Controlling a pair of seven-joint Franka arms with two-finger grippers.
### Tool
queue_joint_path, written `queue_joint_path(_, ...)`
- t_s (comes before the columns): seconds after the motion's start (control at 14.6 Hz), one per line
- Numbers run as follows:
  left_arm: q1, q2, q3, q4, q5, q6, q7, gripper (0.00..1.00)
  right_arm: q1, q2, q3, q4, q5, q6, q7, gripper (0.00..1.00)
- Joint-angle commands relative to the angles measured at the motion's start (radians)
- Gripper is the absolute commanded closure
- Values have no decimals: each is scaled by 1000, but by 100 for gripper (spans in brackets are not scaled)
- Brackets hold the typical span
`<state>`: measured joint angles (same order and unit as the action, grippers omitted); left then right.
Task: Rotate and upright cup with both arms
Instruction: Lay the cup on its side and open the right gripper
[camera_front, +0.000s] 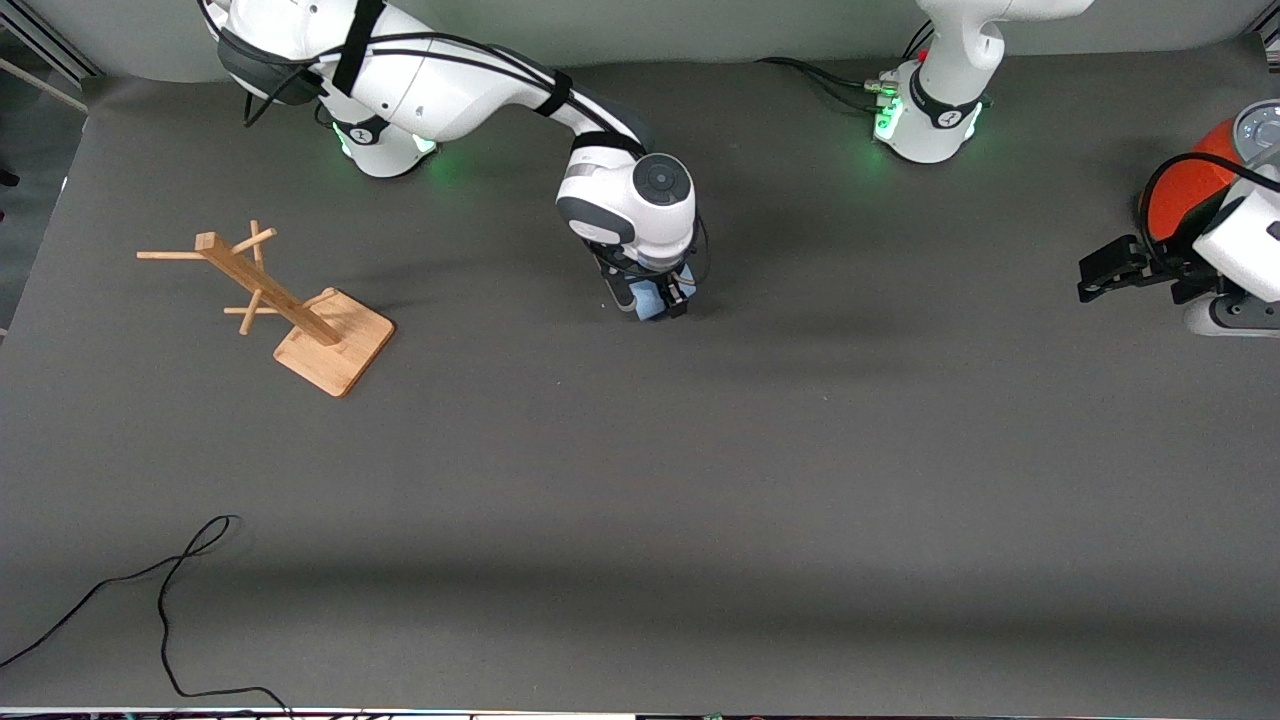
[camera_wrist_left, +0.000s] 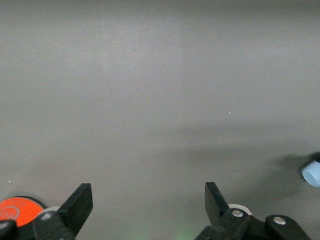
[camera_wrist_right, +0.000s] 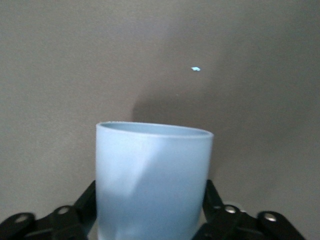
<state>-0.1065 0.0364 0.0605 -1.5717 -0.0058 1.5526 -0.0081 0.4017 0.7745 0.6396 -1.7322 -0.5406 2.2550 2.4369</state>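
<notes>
Right end effector (camera_front: 662, 298) is down at the worktop (camera_front: 640, 500) near mid-table, toward the robots' bases, with its fingers opening around the cup (camera_front: 652, 297). In the right wrist view the cup (camera_wrist_right: 154, 180) fills the space between the two fingers (camera_wrist_right: 87, 202), pale blue, open rim pointing away from the wrist. A tiny light speck (camera_wrist_right: 195, 69) lies on the worktop past the rim. Left end effector (camera_front: 1112, 270) hangs at the left arm's end of the table, fingers spread apart with nothing between them; this arm is waiting. An orange-red can (camera_front: 1185, 190) with a grey lid stands just beside it. The left wrist view catches the cup (camera_wrist_left: 312, 173) far off at the frame edge. A wooden rack (camera_front: 290, 310) stands toward the right arm's end. A black cable (camera_front: 170, 600) trails across the worktop, nearer the camera than the rack.
</notes>
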Motion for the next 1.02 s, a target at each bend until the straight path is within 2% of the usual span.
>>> queue_joint_path(0.0, -2, -19, 1, -17, 4, 1, 2, 0, 13, 19, -3, 51, -44, -20, 44, 0)
queue_joint_path(0.2, -2, -19, 1, -19, 4, -9, 2, 0, 11, 3, 35, 127, -36, -109, 30, 0)
queue_joint_path(0.41, -7, -19, 1, -22, 4, -14, 2, 0, -41, -21, 158, 203, -29, -257, -40, 0)
queue_joint_path(0.55, -7, -23, 1, -22, 1, -19, -4, 0, -122, -70, 250, 207, -27, -354, -158, 0)
queue_joint_path(0.61, -8, -24, -1, -21, 0, -23, -12, 0, -160, -108, 274, 204, -12, -380, -226, 0)
queue_joint_path(0.75, -10, -26, -5, -21, -3, -32, -16, 0, -214, -191, 267, 207, 69, -423, -422, 0)
queue_joint_path(0.96, -12, -27, -42, -18, -25, -40, -103, 0, -224, -303, 151, 207, 128, -430, -652, 0)
